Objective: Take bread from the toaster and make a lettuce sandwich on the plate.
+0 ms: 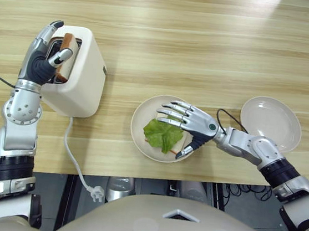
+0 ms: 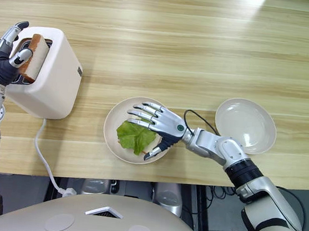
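A cream toaster (image 1: 79,79) stands at the left of the wooden table. A slice of bread (image 1: 66,55) sticks up out of its slot, and my left hand (image 1: 45,58) is open around that slice from above. In front of me a beige plate (image 1: 141,118) holds a lower slice of bread (image 1: 174,145) with a green lettuce leaf (image 1: 162,134) on top. My right hand (image 1: 187,123) hovers over the plate's right side with fingers spread, holding nothing, its fingertips just above the lettuce.
A second, smaller plate (image 1: 271,123) lies at the right, near my right forearm. The toaster's white cord (image 1: 76,162) runs off the front edge of the table. A thin black cable (image 1: 228,116) loops between the two plates.
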`<state>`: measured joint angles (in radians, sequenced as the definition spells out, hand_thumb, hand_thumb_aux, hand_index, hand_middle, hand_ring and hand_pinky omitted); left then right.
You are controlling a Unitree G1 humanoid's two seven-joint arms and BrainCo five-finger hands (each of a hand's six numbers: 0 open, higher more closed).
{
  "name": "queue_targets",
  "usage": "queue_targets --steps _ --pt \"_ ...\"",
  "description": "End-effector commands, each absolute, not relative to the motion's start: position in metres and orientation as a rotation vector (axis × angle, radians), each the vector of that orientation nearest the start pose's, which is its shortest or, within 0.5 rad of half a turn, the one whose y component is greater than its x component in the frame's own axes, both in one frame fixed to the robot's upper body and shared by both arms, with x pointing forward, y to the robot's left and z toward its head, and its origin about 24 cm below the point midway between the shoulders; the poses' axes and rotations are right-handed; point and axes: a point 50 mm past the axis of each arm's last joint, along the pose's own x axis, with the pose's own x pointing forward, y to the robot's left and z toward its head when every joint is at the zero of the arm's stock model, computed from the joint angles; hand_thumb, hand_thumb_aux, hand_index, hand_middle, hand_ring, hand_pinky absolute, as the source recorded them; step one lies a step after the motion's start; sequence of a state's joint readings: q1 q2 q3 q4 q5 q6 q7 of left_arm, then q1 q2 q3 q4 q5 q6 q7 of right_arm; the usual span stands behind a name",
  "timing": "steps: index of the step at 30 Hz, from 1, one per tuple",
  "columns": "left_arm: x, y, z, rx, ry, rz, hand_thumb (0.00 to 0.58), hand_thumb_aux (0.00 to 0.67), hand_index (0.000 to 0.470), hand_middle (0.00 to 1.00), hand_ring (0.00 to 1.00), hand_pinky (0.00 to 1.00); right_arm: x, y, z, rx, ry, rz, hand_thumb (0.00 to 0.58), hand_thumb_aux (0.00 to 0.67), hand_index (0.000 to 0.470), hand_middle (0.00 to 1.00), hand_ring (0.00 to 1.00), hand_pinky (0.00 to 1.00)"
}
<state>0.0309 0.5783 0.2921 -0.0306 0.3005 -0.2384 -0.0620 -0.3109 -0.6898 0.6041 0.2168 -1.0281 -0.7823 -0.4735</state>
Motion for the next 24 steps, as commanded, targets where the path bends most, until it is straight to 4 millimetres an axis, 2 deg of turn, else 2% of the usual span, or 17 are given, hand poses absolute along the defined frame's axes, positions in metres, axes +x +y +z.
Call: queue_targets --steps 1,6,13,17,18,19,20,21,22,24 --pt "0.233 0.297 0.137 1.094 -0.227 0.227 0.000 0.000 0.000 0.00 0.00 0.00 0.230 -0.117 0.061 -1.204 -0.999 0.817 0.000 0.000 0.000 0.00 0.00 0.00" --pt "0.233 0.307 0.125 1.314 -0.053 0.283 0.000 0.000 0.000 0.00 0.00 0.00 0.232 -0.115 0.060 -1.171 -0.988 0.786 0.000 0.000 0.000 0.00 0.00 0.00" --pt "0.232 0.306 0.101 1.362 0.151 0.196 0.000 0.000 0.000 0.00 0.00 0.00 0.231 -0.112 0.059 -1.161 -0.994 0.779 0.000 0.000 0.000 0.00 0.00 0.00" --pt "0.232 0.302 0.089 1.339 0.212 0.131 0.000 0.000 0.000 0.00 0.00 0.00 0.231 -0.111 0.059 -1.165 -1.009 0.777 0.000 0.000 0.000 0.00 0.00 0.00" --pt "0.232 0.300 0.087 1.324 0.218 0.114 0.205 0.131 0.090 0.00 0.00 0.00 0.231 -0.111 0.059 -1.167 -1.011 0.777 0.000 0.000 0.000 0.00 0.00 0.00" --pt "0.232 0.298 0.086 1.318 0.223 0.101 0.205 0.131 0.090 0.00 0.00 0.00 0.231 -0.110 0.059 -1.168 -1.012 0.776 0.000 0.000 0.000 0.00 0.00 0.00" --pt "0.232 0.297 0.085 1.314 0.228 0.092 0.313 0.215 0.148 0.00 0.00 0.00 0.232 -0.110 0.059 -1.168 -1.013 0.774 0.000 0.000 0.000 0.00 0.00 0.00" --pt "0.233 0.297 0.085 1.309 0.230 0.090 0.313 0.215 0.148 0.00 0.00 0.00 0.232 -0.110 0.058 -1.168 -1.011 0.773 0.000 0.000 0.000 0.00 0.00 0.00" --pt "0.233 0.298 0.086 1.313 0.228 0.096 0.580 0.670 0.460 0.00 0.00 0.00 0.232 -0.110 0.057 -1.167 -1.010 0.772 0.000 0.000 0.000 0.00 0.00 0.00" --pt "0.234 0.300 0.095 1.305 0.193 0.148 0.580 0.670 0.460 0.00 0.00 0.00 0.231 -0.109 0.056 -1.166 -1.008 0.773 0.000 0.000 0.000 0.00 0.00 0.00"
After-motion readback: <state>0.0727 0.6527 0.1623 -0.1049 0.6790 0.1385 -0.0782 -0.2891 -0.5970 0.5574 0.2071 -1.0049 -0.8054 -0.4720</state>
